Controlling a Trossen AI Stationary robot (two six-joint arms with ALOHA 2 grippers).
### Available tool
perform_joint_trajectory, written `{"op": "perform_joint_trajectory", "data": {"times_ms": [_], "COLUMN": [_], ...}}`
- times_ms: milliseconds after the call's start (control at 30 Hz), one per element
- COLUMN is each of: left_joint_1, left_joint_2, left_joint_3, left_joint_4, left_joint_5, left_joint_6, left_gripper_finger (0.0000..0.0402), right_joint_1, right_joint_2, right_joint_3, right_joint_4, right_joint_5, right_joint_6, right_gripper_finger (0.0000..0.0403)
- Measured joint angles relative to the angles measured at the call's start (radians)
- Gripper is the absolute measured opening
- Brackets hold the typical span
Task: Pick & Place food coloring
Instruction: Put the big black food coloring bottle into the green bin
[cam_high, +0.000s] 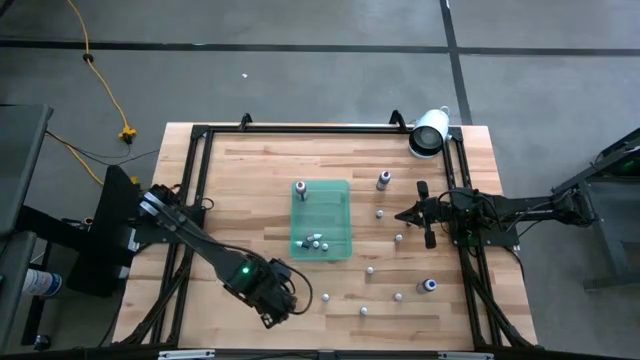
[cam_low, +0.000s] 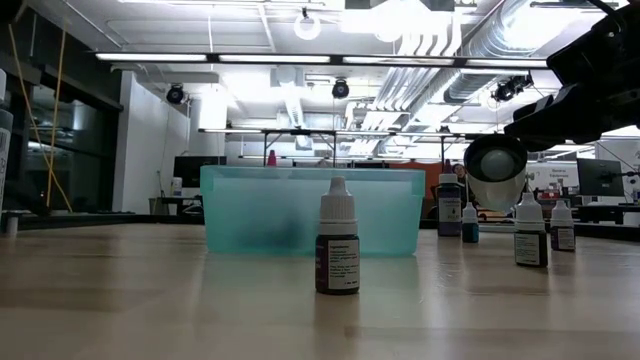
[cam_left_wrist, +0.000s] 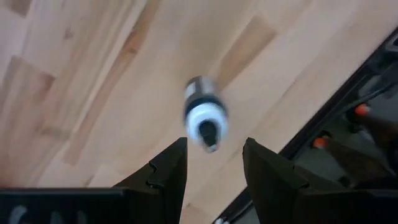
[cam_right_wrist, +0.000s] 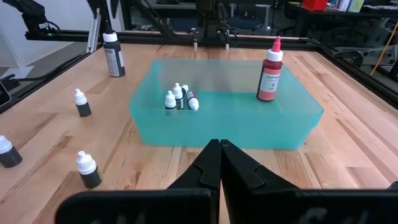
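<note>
Several small food coloring bottles stand scattered on the wooden table, among them one (cam_high: 305, 296) close to my left gripper and others (cam_high: 397, 296) toward the right. More lie in the translucent green tray (cam_high: 345, 205), beside a taller red bottle (cam_right_wrist: 271, 70) standing in it. My left gripper (cam_high: 272, 298) hangs near the table's front edge, pointing down and open. In its wrist view a white-capped bottle (cam_left_wrist: 204, 115) stands upright on the table just beyond the fingertips (cam_left_wrist: 214, 142), untouched. My right gripper (cam_right_wrist: 219, 146) waits shut at the table's right, facing the tray.
A large white cylinder (cam_high: 428, 132) lies at the far right corner. A black frame (cam_high: 195, 190) runs along the table's sides. In the low view one bottle (cam_low: 338, 250) stands in front of the tray (cam_low: 270, 215), with more bottles (cam_low: 530, 232) to the right.
</note>
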Motion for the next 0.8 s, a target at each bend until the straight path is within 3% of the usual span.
{"op": "perform_joint_trajectory", "data": {"times_ms": [200,533,800], "left_joint_1": [0.012,0.012,0.011], "left_joint_2": [0.048,0.048,0.047], "left_joint_3": [0.050,0.050,0.025], "left_joint_4": [0.003,-0.063,-0.008], "left_joint_5": [0.004,-0.046,-0.047], "left_joint_6": [-0.016,-0.018,-0.011], "left_gripper_finger": [0.0147,0.0147,0.0148], "right_joint_1": [0.000,0.000,0.000], "right_joint_2": [0.000,0.000,0.000], "right_joint_3": [0.000,0.000,0.000], "right_joint_4": [0.000,0.000,0.000], "right_joint_5": [0.000,0.000,0.000], "right_joint_6": [0.000,0.000,0.000], "right_gripper_finger": [0.0000,0.0000,0.0000]}}
